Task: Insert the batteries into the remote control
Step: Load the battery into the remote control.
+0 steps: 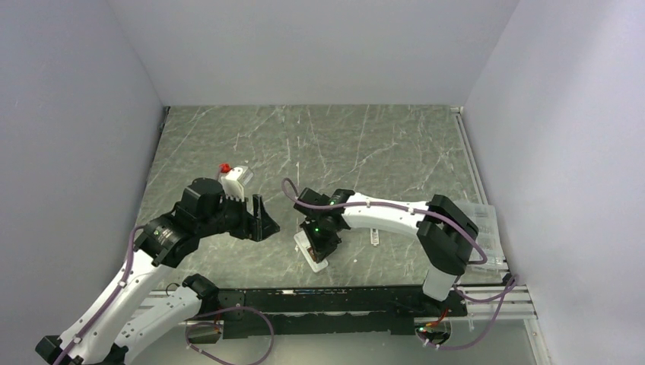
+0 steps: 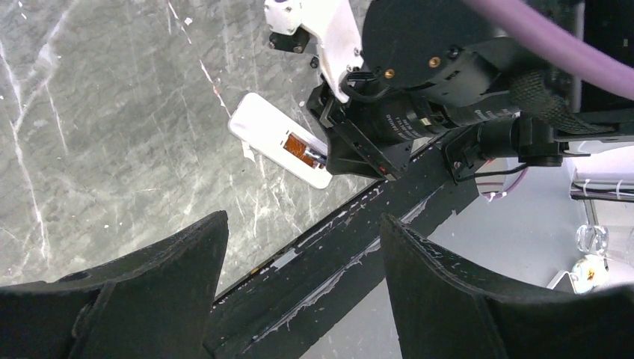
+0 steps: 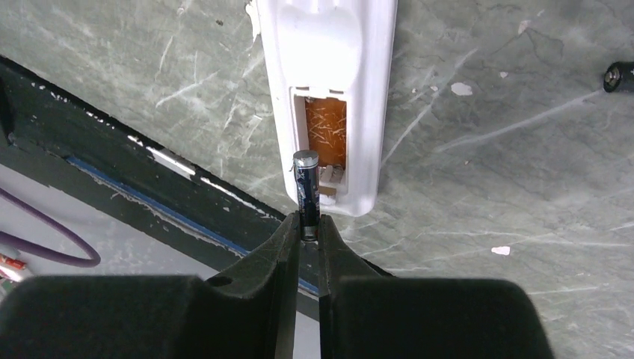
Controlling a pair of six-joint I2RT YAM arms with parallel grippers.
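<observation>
The right end effector [image 3: 308,224] is clenched on a battery [image 3: 305,191], pinching its lower end between the fingertips. The dark cylinder sticks out straight ahead of the fingers, with its metallic cap pointing away from the wrist. It sits over the left rim of the open recess [image 3: 327,127], which is brownish-orange with pale scratches. The recess is at the near end of the remote control [image 3: 329,67]. Whether the battery touches the rim or hangs just above it cannot be told from here.

The remote control is a slim white bar lying flat on the grey marbled worktop [image 1: 365,152], close to the front edge. Its recess end is just beside the black rail [image 1: 342,300] that carries the arm bases. Seen from above it is partly hidden under the right end effector, and its left long side and near end show.

A second battery [image 3: 619,75] lies on the worktop off to the right of the remote control, well apart from it (only its end shows at the picture's edge).

The left end effector [image 1: 257,217] is released, with its fingers spread wide and nothing between them. It hangs above the worktop to the left of the remote control, facing it but not touching it.

A clear box [image 1: 487,228] sits at the far right edge.
</observation>
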